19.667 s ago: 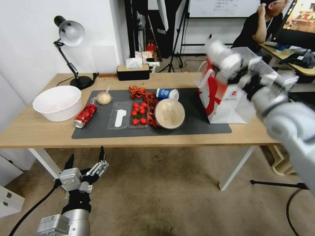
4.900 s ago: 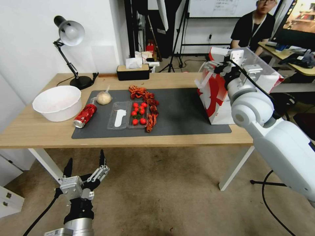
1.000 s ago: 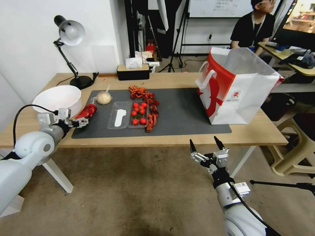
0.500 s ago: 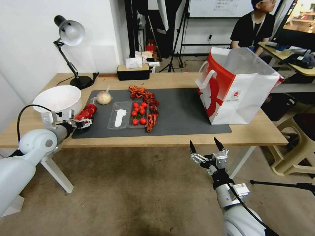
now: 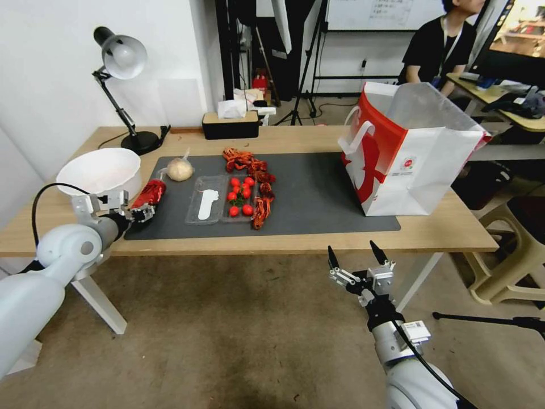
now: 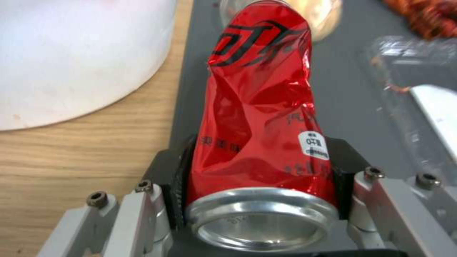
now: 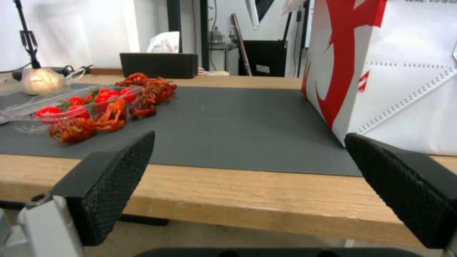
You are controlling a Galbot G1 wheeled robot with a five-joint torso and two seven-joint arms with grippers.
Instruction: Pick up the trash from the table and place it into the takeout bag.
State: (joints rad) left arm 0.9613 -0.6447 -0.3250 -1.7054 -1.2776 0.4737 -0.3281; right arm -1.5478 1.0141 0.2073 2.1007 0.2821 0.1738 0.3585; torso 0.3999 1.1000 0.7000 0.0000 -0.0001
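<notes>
With the left end effector (image 5: 138, 213) at the near-left corner of the dark grey mat (image 5: 318, 193), its two pads are closed on the base end of the crushed red can (image 6: 259, 117); the wrist view has one black pad on each side of the can just above the silver rim. Contact looks firm on both flanks.

Long axis of the can: runs straight away from the end effector, out along the mat's left edge toward the bagged bun (image 5: 180, 168). So the grip is across the short axis at one end, the crumpled body cantilevered forward.

The white bowl (image 5: 99, 170) is just beside the can on the outer side, on bare worktop (image 5: 295, 139).

Takeout bag (image 5: 409, 150): upright, mouth open, at the opposite end of the worktop, well apart from the can. From the left end effector it lies far across to the robot's right, past the clear tray of cherry tomatoes (image 5: 239, 197) and the crayfish shells (image 5: 250, 165).

Right end effector (image 5: 357, 267): parked just in front of the worktop's front edge, fingers spread wide, empty. Nearer the bag than the left, but not holding anything.

Judgement: the carry is a long crosswise reach for the left arm, and the can's free end leads.
</notes>
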